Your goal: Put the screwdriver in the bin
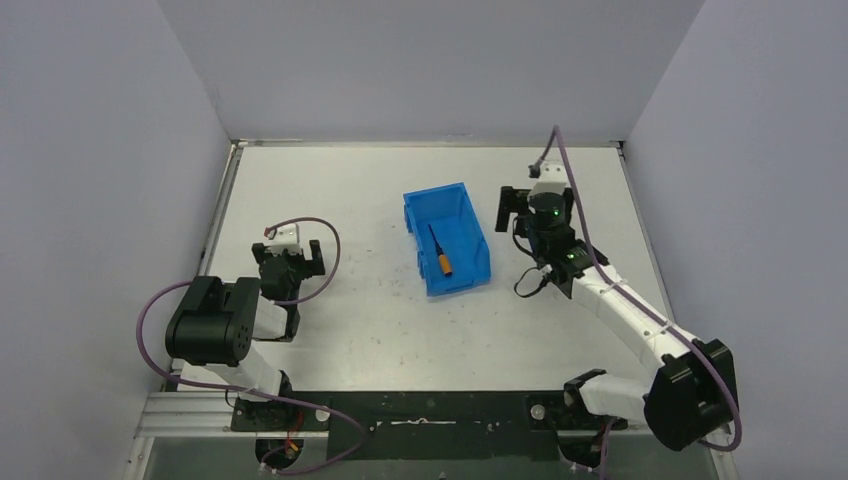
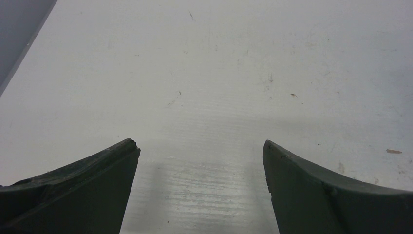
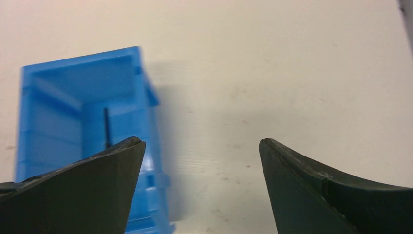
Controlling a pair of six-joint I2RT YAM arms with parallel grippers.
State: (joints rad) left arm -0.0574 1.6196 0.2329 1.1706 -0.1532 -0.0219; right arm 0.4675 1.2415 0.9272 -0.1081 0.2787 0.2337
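Orange-handled, the screwdriver (image 1: 441, 254) is seen lying inside the bin (image 1: 440, 205), so the task is judged done. The right gripper (image 3: 201, 142), just beside the bin, and the left gripper (image 2: 200, 145), over the tabletop (image 2: 219, 58), are both released and empty.

Orange-handled screwdriver (image 1: 439, 251) lies inside blue bin (image 1: 470, 216).

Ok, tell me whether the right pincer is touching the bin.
Apart. The top view shows a strip of table between the right pincer and the bin.
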